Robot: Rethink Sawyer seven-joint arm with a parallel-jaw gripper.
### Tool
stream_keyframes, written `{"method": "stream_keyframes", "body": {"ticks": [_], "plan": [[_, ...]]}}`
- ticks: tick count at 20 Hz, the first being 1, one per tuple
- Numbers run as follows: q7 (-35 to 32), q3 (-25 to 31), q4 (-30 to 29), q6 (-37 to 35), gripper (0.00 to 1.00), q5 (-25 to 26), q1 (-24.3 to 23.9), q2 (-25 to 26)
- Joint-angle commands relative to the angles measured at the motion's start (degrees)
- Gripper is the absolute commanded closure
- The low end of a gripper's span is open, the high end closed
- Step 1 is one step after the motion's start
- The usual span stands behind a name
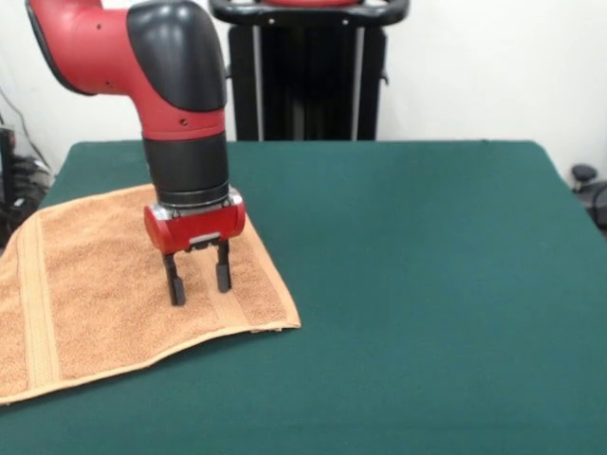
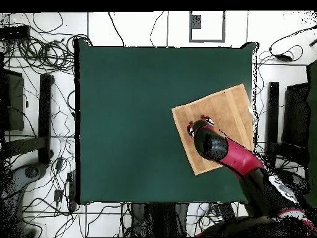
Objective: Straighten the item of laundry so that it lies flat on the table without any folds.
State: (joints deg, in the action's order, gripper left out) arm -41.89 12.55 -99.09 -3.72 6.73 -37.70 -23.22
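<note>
While the terry hand towel lies spread at the green table's left edge, perhaps overhanging it, the gripper stands on it with fingers parted, broad bare felt stretching rightward.

Towel cut off at left edge in front view; near-left corner out of frame. In overhead view, part of towel hidden beneath arm, gripper fingertips visible. White tag not discernible anywhere.
</note>
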Motion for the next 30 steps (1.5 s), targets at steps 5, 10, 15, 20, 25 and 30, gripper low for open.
{"method": "stream_keyframes", "body": {"ticks": [5, 10, 15, 20, 25, 30], "plan": [[-14.12, -2.95, 7.86, -0.95, 0.00, -3.62, 2.79, 13.22], [-12.93, -2.48, 7.90, -3.02, 0.00, -3.22, 4.35, 13.07], [-12.25, -2.91, 9.21, -7.47, 0.00, -3.49, 8.61, 10.28], [-12.69, -1.72, 10.52, -10.91, 0.00, -4.49, 10.87, 7.69], [-14.18, -1.87, 12.50, -14.63, 0.00, -6.60, 13.41, 5.85], [-16.02, -2.15, 15.28, -17.09, 0.00, -9.36, 16.37, 6.28]]}}
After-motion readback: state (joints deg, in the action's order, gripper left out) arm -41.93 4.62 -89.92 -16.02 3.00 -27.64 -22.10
